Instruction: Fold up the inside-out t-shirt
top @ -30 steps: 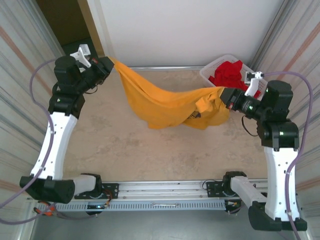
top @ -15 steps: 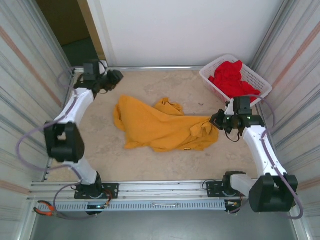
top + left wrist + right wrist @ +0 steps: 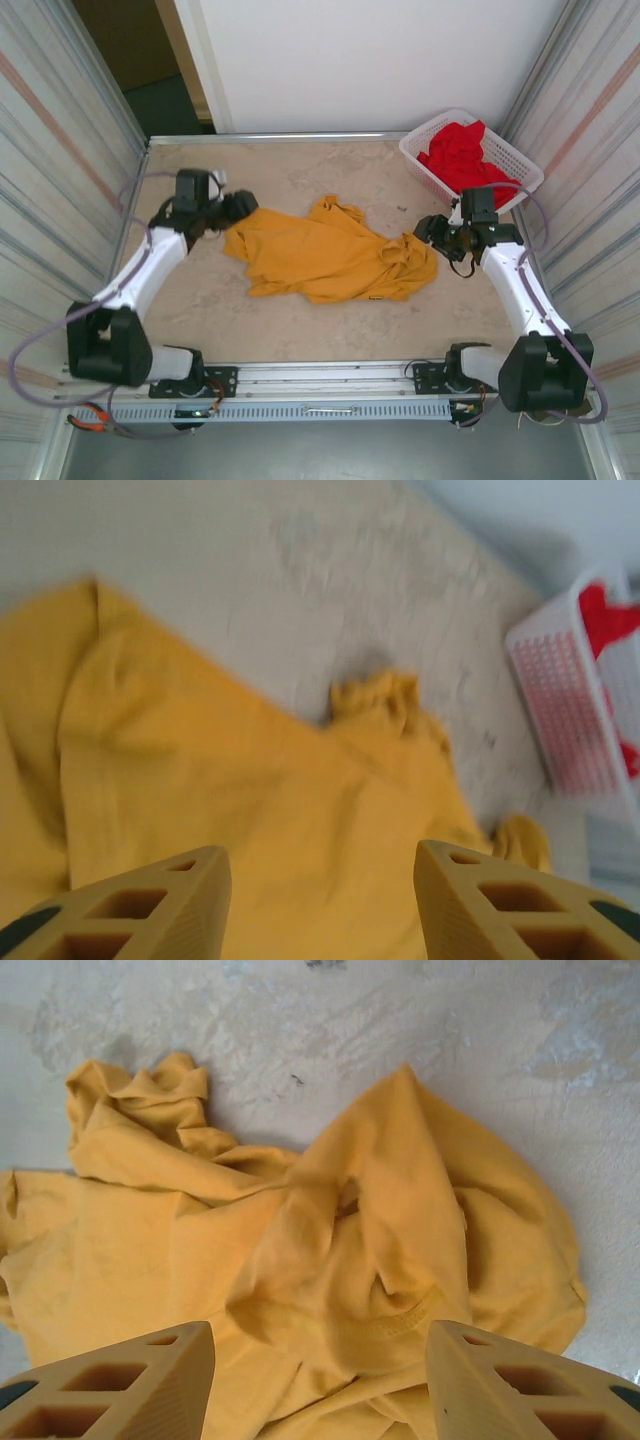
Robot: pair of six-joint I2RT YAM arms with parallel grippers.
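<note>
Both pairs stand apart and empty: left fingers [image 3: 130,910] at the t-shirt's [image 3: 330,262] left edge, right fingers [image 3: 110,1380] over its bunched right end. It lies crumpled mid-surface [image 3: 300,335] and wants spreading flat first. Grip true corners, though the hem seems buried.

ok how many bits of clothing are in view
2: the mustard t-shirt crumpled mid-table, and red clothing in the white basket at the far right; that pile may hide more.
</note>
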